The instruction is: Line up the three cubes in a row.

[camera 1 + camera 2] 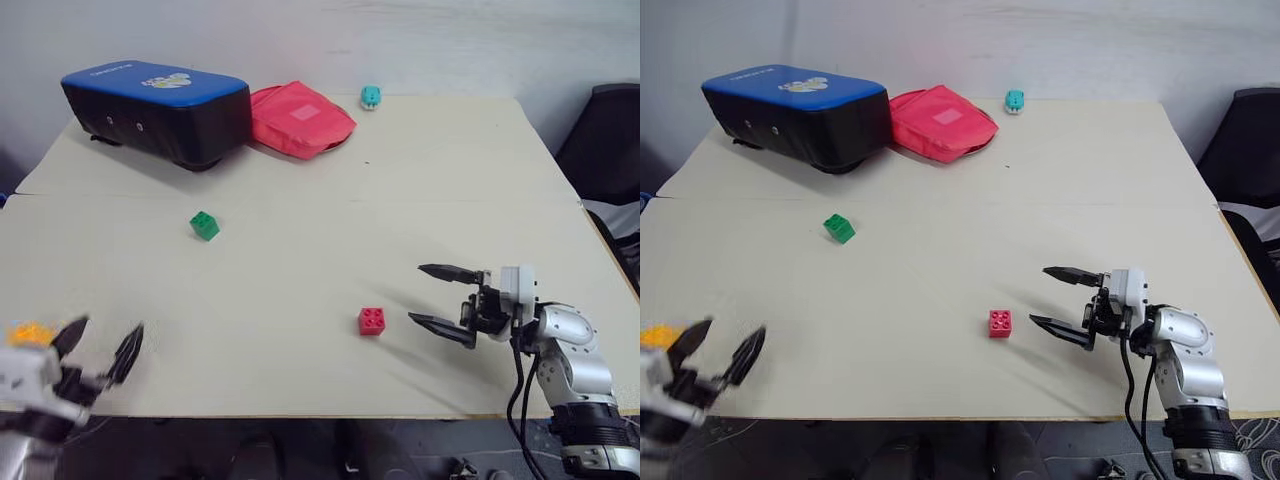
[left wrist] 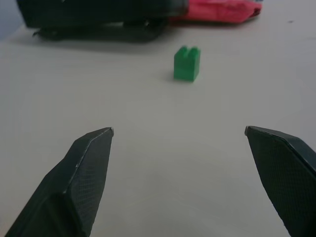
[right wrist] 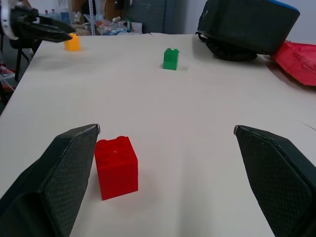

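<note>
Three cubes stand apart on the cream table [image 1: 420,180]. The green cube [image 1: 204,225] is left of centre, and it also lies ahead of my open left gripper [image 2: 178,131]. Near the front edge the red cube [image 1: 371,320] rests free, a short gap off the lower fingertip of my open right gripper [image 1: 420,293]. The yellow-orange cube [image 1: 30,333] sits at the table's front left, beside my left gripper [image 1: 105,340] and partly hidden by that hand. In the right wrist view the red cube [image 3: 117,167] is next to one finger [image 3: 59,173]; nothing is between the fingers.
A blue-topped black case [image 1: 155,105] and a red pouch [image 1: 300,118] lie at the back left. A small teal toy [image 1: 371,96] sits at the back edge. A black chair [image 1: 610,140] stands off the table's right side.
</note>
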Robot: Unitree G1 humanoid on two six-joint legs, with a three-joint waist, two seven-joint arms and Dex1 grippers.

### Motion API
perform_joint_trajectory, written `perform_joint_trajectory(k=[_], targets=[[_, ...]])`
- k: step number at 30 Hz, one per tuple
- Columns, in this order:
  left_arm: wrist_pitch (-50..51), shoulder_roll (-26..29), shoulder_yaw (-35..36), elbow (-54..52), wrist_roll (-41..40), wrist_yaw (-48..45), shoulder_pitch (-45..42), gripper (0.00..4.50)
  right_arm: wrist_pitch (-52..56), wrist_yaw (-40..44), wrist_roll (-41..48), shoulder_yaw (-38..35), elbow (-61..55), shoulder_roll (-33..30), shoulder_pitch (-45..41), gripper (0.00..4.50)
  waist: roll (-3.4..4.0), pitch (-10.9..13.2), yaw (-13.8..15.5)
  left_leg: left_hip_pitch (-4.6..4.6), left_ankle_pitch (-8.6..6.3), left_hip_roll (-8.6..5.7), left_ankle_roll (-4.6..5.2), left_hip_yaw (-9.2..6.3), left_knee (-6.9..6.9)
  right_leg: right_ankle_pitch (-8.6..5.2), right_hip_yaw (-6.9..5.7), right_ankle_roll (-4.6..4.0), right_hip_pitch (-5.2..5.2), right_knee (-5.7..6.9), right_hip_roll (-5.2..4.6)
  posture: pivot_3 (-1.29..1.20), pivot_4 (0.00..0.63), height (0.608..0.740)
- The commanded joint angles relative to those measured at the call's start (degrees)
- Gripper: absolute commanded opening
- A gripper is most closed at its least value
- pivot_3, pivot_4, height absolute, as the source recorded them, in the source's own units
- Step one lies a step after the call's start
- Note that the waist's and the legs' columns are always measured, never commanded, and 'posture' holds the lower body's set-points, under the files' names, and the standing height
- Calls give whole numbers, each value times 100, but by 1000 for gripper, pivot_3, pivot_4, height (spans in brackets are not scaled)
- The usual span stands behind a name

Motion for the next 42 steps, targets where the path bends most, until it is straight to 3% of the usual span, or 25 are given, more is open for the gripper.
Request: perform_joint_trajectory(k=[1,7,12,18,25,29,32,34,39,42], targets=[[646,757,-508,1294,98,-202,-1564,4500,-141,-209,67,-85,-410,94,50,4470,1,-1,9,-3,7,1,-13,2,4,0,-1,0,-5,3,2,0,150,740],[481,1058,-1552,3966,729,-1065,-3848,4500,-211,-528,19,-96,-788,189,321,4470,16,-6,-76,-18,8,7,-27,32,-2,-1,1,3,-23,3,-3,0,150,740],[-162,960,-2126,5575,1235,-1713,-4918,4500,-133,-760,21,-66,-1159,182,503,4470,15,-6,-67,-111,7,18,-34,38,70,-1,-12,4,-124,48,-1,0,150,740],[-987,773,-2428,7071,1859,-1572,-5734,4500,76,-1139,67,-107,-1702,124,795,4470,15,-6,-45,-108,8,15,-35,35,114,-2,-10,4,-123,98,-1,0,150,740],[-1366,612,-2317,7953,1931,-1591,-6083,2496,208,-1348,42,-129,-1912,58,921,4500,15,-6,-41,-112,6,15,-34,33,112,-2,-11,4,-124,95,-3,0,150,740],[-1840,568,-2273,7592,1745,-2271,-5937,1497,263,-1403,41,-128,-2021,-9,957,4500,15,-6,-31,-112,6,16,-34,32,116,-2,-12,4,-124,98,-3,0,150,740],[-1957,560,-2437,6514,1426,-3524,-5479,1509,398,-1393,97,-132,-2220,-150,1030,4500,15,-6,-29,-115,6,16,-34,32,116,-2,-14,4,-125,98,-4,0,150,740],[-1700,607,-2758,5144,1234,-4175,-4858,1509,544,-1281,141,-133,-2360,-341,1114,4500,17,-6,-36,-115,6,17,-34,30,117,-2,-15,3,-124,98,-5,0,150,740],[-1164,723,-3544,2709,1126,-4816,-3555,1509,774,-815,309,-181,-2559,-831,1458,4500,20,-7,-41,-110,6,18,-34,26,119,-2,-9,3,-119,103,-5,0,150,740],[-1209,463,-3895,2278,1406,-4540,-3280,1509,903,-664,396,-179,-2621,-1021,1667,4500,19,-7,-15,-105,4,17,-30,21,121,-2,-8,3,-106,96,-4,0,150,740]])
